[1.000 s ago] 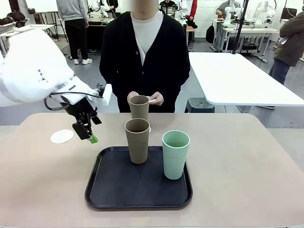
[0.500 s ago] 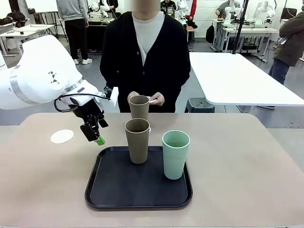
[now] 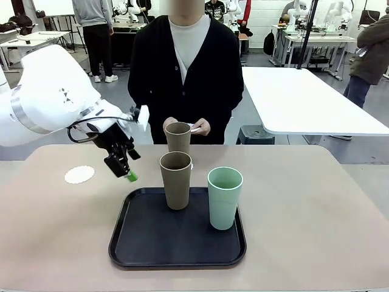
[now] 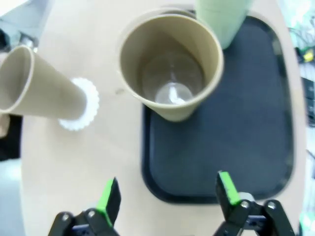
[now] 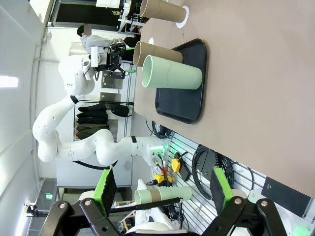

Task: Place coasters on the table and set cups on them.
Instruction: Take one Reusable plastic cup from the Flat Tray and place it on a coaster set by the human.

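Risk of a knocked cup as left gripper (image 3: pixel 124 172) is hovering by the tray (image 3: pixel 152 240)

Left gripper is hanging above the table (image 3: pixel 316 201) with jaws spread wide and nothing between them, just off the tray's far left corner. In its wrist view the near cup (image 4: pixel 170 64), brown, is standing on the tray ahead of the green fingers (image 4: pixel 109 199), with the mint cup (image 3: pixel 225 198) beside it. Beyond the tray, the far cup (image 3: pixel 178 137) is already sitting on a coaster (image 4: pixel 81 105). A bare coaster (image 3: pixel 79 175) is lying on the table to the gripper's left. The person's hands (image 3: pixel 200 126) are holding something small and white behind the far cup; I cannot tell what. Right gripper (image 5: pixel 162 189) is idling well away from the table, jaws spread and empty.

Near cup is looking like the target. Tall and tapered, it is liable to tip if one finger is striking its wall before the jaws are straddling it. A high or off-centre pinch could let it swing into the mint cup. Landing it off-centre could crumple the thin bare coaster.
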Robot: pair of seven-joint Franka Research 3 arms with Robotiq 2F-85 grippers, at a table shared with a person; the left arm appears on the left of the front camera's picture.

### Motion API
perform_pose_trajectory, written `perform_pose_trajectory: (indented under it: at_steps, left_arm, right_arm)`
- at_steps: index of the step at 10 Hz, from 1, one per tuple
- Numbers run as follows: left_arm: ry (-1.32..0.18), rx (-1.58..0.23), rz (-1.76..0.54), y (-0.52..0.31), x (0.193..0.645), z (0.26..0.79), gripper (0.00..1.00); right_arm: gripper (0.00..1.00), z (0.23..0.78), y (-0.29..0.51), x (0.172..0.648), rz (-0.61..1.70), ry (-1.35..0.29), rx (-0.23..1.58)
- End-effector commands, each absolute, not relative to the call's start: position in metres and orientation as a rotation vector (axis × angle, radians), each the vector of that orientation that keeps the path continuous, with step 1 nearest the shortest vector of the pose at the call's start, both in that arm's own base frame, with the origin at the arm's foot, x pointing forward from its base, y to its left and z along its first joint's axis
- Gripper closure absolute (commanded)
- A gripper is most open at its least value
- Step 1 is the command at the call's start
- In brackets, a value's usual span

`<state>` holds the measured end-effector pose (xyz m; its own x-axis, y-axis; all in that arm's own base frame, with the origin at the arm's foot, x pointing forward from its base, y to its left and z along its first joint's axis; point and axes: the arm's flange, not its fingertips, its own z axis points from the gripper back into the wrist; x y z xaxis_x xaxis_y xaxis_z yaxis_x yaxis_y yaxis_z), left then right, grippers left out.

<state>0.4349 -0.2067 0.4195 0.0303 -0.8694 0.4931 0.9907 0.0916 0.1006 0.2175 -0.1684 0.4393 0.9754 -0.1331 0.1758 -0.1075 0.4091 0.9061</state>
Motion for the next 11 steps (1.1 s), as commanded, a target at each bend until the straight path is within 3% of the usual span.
perform_pose_trajectory:
  at_steps: [1, 4, 6, 11]
  left_arm:
    - [-0.730, -0.467, -1.414, -0.189, 0.444, 0.394, 0.00]
    - [-0.843, -0.690, -1.434, -0.181, 0.454, 0.353, 0.00]
    - [-0.825, -0.829, -1.428, -0.175, 0.461, 0.331, 0.00]
    - [-0.883, -0.863, -1.471, -0.175, 0.467, 0.301, 0.00]
  right_arm:
    - [0.00, 0.440, -0.169, 0.219, -0.006, -0.257, 1.176]
    - [0.00, 0.440, -0.169, 0.219, -0.006, -0.257, 1.176]
    - [0.00, 0.440, -0.169, 0.219, -0.006, -0.257, 1.176]
    - [0.00, 0.440, -0.169, 0.219, -0.006, -0.257, 1.176]
